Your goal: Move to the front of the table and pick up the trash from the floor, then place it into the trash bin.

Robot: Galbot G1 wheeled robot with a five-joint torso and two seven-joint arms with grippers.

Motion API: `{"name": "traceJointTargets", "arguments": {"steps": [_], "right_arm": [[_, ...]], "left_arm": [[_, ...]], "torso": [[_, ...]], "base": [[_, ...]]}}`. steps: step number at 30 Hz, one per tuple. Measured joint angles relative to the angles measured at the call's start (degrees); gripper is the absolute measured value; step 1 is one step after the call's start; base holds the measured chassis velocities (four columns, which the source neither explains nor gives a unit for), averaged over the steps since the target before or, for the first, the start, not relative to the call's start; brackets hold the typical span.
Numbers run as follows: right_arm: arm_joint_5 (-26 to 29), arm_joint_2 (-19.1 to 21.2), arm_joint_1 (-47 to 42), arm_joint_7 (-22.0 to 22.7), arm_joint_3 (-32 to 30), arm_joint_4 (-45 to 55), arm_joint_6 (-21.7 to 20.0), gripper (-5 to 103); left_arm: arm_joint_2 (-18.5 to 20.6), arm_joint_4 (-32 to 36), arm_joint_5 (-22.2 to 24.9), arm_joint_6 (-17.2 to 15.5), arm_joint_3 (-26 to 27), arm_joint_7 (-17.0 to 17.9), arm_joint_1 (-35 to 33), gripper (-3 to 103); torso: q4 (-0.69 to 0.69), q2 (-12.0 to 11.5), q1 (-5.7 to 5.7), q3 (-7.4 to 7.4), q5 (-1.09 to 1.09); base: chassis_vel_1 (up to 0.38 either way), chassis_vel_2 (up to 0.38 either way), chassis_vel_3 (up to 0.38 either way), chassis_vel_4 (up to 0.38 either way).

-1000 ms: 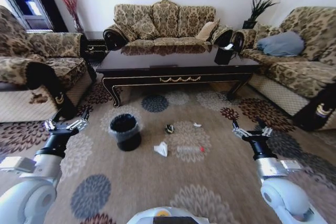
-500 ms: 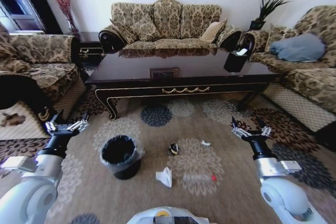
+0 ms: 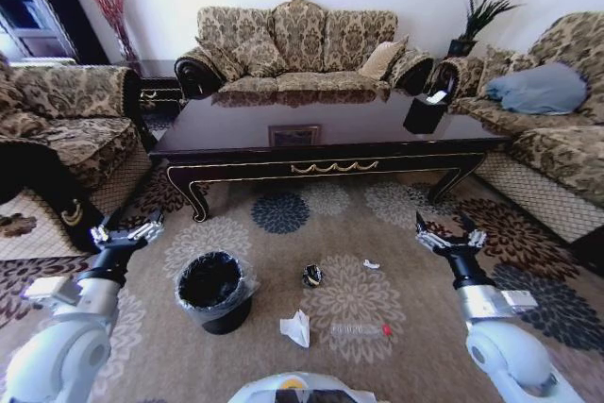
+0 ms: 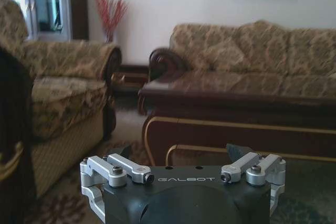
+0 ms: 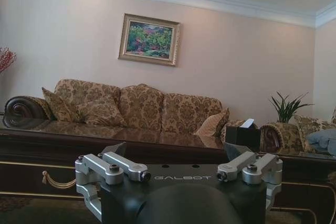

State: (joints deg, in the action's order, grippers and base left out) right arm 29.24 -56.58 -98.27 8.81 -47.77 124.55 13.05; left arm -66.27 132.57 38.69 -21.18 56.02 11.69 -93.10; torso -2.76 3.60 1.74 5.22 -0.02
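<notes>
The view has swung and closed in since a moment ago: the table [image 3: 321,134] now sits a touch lower across upper centre, glossy dark wood with a gold scroll on its apron and curved legs. The floor [image 3: 396,209], flower-medallion carpet, fills the lower frame. The trash bin [image 3: 213,291], a round black bucket with a crinkly grey liner, has slid down to lower left of centre. Right of it lie crumpled white paper [image 3: 296,328], a clear bottle [image 3: 360,330] with a red cap, a dark-and-yellow wad [image 3: 311,275] and a tiny white scrap [image 3: 371,264]. Left gripper [image 3: 125,233] hovers at lower left, fingers spread wide; right gripper [image 3: 450,236] at lower right, likewise wide, both empty.
</notes>
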Motion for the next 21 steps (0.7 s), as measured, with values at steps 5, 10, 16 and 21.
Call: {"name": "traceJointTargets", "arguments": {"steps": [5,10,16,21], "right_arm": [[-0.16,-0.02,-0.03,-0.02,0.17,-0.34,0.14,100],[-0.22,0.12,-0.02,-0.1,0.18,-0.82,0.19,100],[-0.68,-0.04,0.27,-0.15,0.71,-1.4,0.21,100],[-1.01,-0.12,0.34,-0.16,0.93,-1.78,0.21,100]], "left_arm": [[1.53,-1.7,8.27,-10.64,-1.42,7.32,1.08,100],[1.85,-2.13,13.79,-18.96,-2.17,12.51,1.38,100],[2.12,-5.54,14.53,-20.84,-4.49,13.11,2.47,100],[2.13,-10.02,13.66,-20.98,-7.76,13.0,3.96,100]], "torso": [[-0.01,0.0,0.0,-0.01,0.0],[-0.01,0.0,0.0,0.0,0.02],[-0.01,0.0,0.0,0.0,0.02],[-0.01,0.0,0.0,-0.01,0.01]], "base": [[0.0,0.0,0.0,0.0],[0.0,0.0,0.0,0.0],[0.0,0.0,0.0,0.0],[0.0,0.0,0.0,0.0]]}}
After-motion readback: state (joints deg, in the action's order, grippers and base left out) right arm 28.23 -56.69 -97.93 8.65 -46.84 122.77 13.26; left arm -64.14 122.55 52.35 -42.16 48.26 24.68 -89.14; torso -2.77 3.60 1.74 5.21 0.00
